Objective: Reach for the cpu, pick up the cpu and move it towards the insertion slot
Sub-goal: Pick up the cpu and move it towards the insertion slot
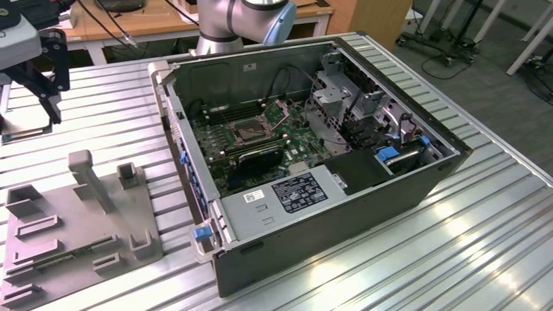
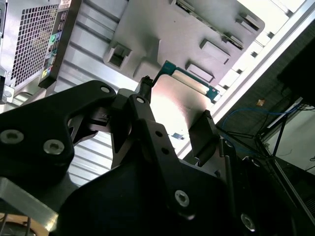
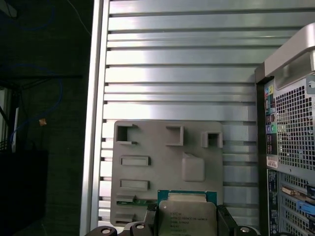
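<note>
The cpu (image 3: 187, 214), a silvery square chip on a green board, is clamped between my gripper's two black fingers (image 3: 224, 219), so the gripper (image 3: 186, 221) is shut on it. The second wrist view shows the cpu's pale face (image 2: 177, 103) with a teal edge held in the gripper (image 2: 173, 112) above the grey tray (image 2: 162, 29). In the exterior view the gripper (image 1: 28, 123) hangs over the table at the far left, above and beyond the tray (image 1: 129, 214). The insertion slot (image 1: 245, 131), a metal-framed square socket, lies on the motherboard inside the open computer case (image 1: 346, 214), well off to the exterior view's right.
The case's raised side wall (image 1: 177, 129) stands between the gripper and the socket. Upright posts (image 1: 87, 175) rise from the tray. The ribbed metal table (image 1: 484, 246) ends near the tray, with dark floor and cables (image 3: 44, 98) beyond. The arm's base (image 1: 229, 26) is behind the case.
</note>
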`<state>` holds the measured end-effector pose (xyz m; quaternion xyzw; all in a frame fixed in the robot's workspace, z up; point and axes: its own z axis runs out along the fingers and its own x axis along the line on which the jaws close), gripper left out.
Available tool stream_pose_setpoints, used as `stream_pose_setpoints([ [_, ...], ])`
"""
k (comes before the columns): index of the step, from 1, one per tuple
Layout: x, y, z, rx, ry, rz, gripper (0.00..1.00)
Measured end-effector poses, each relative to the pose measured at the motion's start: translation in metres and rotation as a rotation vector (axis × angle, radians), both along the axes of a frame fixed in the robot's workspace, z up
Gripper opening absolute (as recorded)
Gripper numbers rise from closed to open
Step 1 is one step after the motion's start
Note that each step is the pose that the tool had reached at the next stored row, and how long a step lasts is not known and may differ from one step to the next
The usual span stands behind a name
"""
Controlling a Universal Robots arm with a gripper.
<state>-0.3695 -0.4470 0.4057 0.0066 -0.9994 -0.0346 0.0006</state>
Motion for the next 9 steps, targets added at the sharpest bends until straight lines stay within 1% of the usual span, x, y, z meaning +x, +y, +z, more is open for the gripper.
stream_pose_setpoints([
  [9, 0.0051, 0.0000, 0.0000, 0.0000, 0.0000, 0.000, 0.55],
])
